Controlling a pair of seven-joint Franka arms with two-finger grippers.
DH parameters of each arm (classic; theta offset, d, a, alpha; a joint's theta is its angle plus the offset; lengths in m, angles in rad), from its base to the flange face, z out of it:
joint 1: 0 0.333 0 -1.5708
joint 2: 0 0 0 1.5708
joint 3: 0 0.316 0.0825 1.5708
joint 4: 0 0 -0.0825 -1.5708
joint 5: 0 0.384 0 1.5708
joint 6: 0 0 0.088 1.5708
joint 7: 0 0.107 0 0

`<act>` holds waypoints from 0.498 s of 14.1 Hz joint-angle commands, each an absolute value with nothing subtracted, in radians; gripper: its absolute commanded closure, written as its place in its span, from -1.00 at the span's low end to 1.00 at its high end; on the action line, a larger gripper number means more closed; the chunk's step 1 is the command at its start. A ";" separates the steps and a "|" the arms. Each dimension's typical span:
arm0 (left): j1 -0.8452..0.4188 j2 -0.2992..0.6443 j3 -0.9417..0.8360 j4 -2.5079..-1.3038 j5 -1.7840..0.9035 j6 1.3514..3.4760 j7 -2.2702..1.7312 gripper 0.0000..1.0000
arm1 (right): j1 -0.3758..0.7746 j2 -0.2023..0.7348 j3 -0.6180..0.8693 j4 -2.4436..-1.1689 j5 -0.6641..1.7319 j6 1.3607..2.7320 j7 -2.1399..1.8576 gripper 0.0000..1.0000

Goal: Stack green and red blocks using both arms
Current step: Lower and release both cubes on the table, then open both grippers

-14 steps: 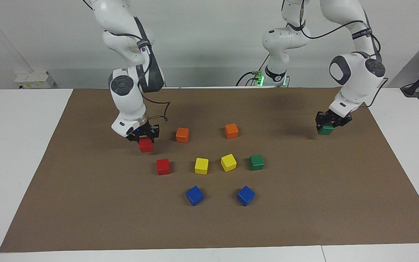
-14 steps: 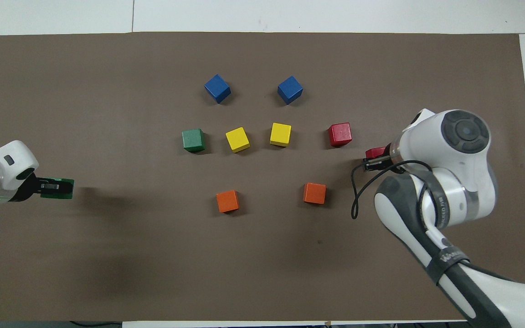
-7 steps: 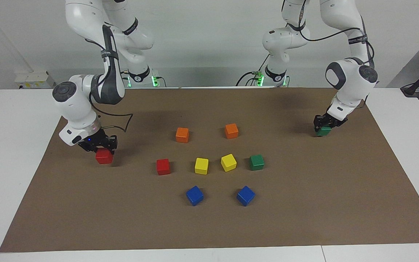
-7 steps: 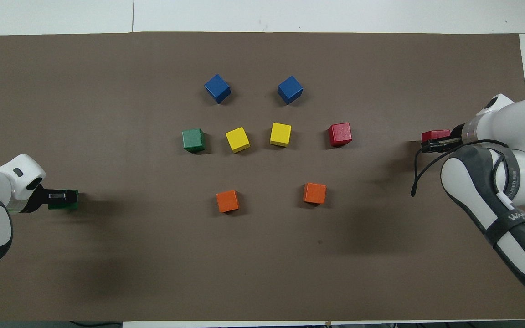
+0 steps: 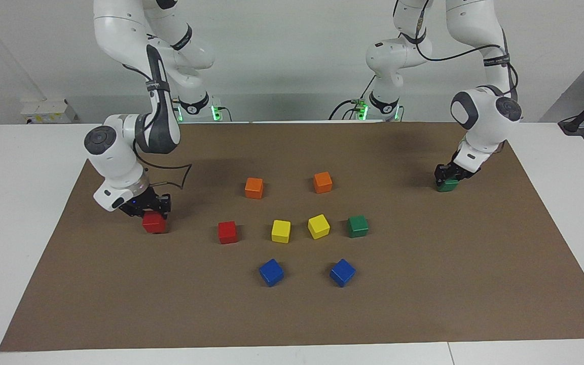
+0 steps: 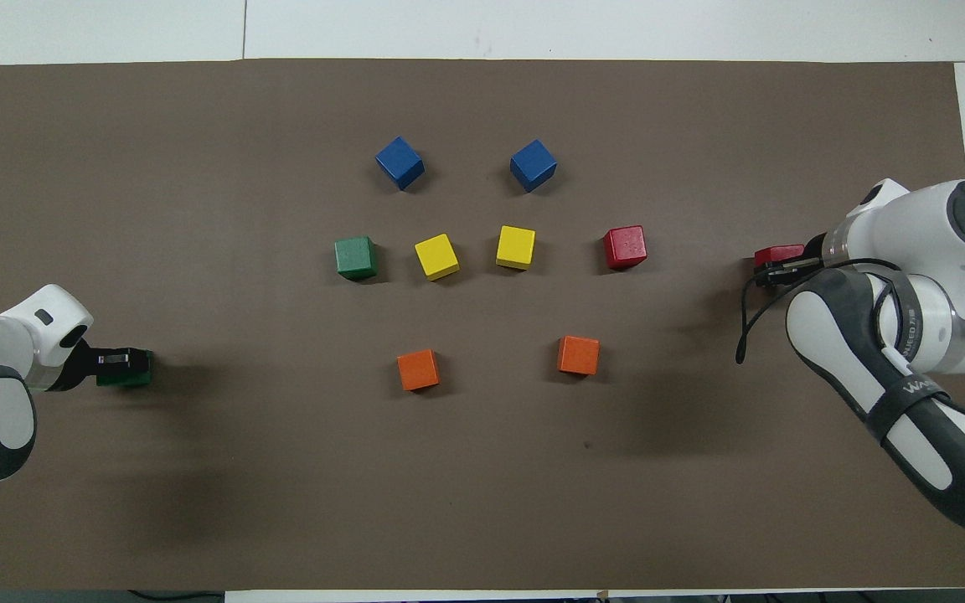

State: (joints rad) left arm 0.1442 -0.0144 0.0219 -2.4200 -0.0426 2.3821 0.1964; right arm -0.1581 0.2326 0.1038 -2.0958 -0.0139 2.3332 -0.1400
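My right gripper is shut on a red cube and holds it at or just above the brown mat, toward the right arm's end; the gripper and the cube also show in the overhead view. My left gripper is shut on a green cube, low on the mat at the left arm's end; the overhead view shows that gripper and cube too. A second red cube and a second green cube lie free on the mat.
Between the free red and green cubes lie two yellow cubes. Two orange cubes lie nearer to the robots, two blue cubes farther. The brown mat covers the white table.
My right gripper carried the red cube from beside the orange cube toward the right arm's end of the mat and lowered it. My left gripper lowered the green cube slightly.
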 commanded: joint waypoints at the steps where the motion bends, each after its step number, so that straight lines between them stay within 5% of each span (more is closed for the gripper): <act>1: 0.152 -0.021 0.014 -2.437 -0.023 2.413 0.186 -0.11 | -0.160 0.256 0.106 -2.097 -0.017 2.356 -0.144 1.00; 2: 0.152 -0.021 0.015 -2.436 -0.012 2.413 0.187 -0.99 | -0.160 0.261 0.106 -2.097 -0.018 2.358 -0.146 1.00; 6: 0.146 0.001 0.014 -2.373 0.009 2.376 0.222 -1.00 | -0.160 0.275 0.106 -2.102 -0.017 2.377 -0.143 1.00; 7: 0.143 0.011 0.014 -2.329 0.009 2.326 0.224 -1.00 | -0.160 0.275 0.106 -2.106 -0.017 2.384 -0.143 0.28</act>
